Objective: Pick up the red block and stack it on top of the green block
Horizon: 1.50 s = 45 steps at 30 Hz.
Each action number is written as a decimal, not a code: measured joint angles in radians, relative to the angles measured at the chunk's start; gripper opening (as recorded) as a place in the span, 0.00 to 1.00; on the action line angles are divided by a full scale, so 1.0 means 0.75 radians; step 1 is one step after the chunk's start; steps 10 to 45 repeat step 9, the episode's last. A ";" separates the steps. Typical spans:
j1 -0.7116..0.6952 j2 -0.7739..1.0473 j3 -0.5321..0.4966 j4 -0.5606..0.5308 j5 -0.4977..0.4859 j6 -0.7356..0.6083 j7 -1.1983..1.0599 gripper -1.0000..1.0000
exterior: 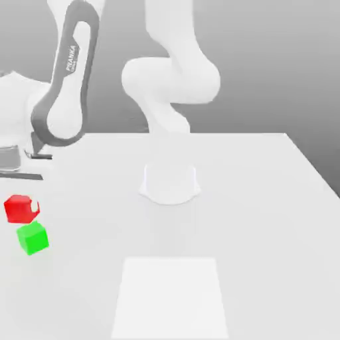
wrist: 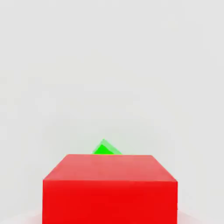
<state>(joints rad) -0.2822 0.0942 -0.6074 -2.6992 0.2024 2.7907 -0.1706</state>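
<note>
Low at the exterior view's left edge, the red block (exterior: 21,208) is hanging just above the green block (exterior: 32,238), gripped by the nearly shut gripper, ready for stacking. Closer up, the hand view is showing green (wrist: 105,148) peeking from behind red (wrist: 110,188).

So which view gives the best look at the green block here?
The exterior view: the green block shows whole there, three faces visible, on the table near the exterior view's left edge, just below the red block. In the hand view only a small green corner peeks over the red block.
</note>
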 joint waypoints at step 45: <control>-0.064 0.127 0.107 0.009 0.174 0.067 -0.128 1.00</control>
